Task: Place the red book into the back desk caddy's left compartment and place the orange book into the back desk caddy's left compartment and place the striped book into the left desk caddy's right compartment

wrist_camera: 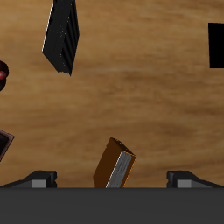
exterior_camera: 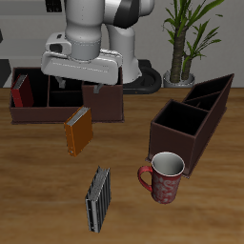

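The red book stands upright in an end compartment of the back desk caddy. Just in front of that caddy, the orange book lies on the table. The striped book lies nearer the table's front edge. The left desk caddy stands slanted beside the mug, with all its visible compartments showing nothing inside. My gripper hangs open above the back caddy's front wall, holding nothing. In the wrist view the gripper has its jaws spread wide, with the orange book below and between them and the striped book farther off.
A red patterned mug stands in front of the left desk caddy and shows in the wrist view as a mug edge. A potted plant stands behind the table.
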You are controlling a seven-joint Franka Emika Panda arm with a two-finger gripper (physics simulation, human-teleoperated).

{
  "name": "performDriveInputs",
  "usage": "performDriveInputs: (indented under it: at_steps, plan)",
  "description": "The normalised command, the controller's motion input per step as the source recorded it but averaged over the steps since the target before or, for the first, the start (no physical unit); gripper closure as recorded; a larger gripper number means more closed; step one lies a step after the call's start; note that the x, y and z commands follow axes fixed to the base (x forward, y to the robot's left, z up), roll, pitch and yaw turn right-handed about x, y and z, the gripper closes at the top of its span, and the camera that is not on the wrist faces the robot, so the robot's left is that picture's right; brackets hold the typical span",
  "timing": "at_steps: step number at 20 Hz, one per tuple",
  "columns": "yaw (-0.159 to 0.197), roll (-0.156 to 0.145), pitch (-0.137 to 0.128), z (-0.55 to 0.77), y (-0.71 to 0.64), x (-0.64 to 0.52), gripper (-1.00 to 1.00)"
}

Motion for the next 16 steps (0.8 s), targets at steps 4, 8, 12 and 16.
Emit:
performDriveInputs:
  at_steps: [4, 8, 12, 16]
  plan:
    - [-0.005, 0.02, -0.008, 0.17, 0.14, 0.25, -1.0]
    - [0.088, 0.062, -0.038, 0.18, 0.29, 0.41, -1.0]
    - [0.005, 0.015, 0.023, -0.05, 0.06, 0.38, -1.0]
    - [-0.001, 0.048, 0.024, -0.05, 0.21, 0.31, -1.0]
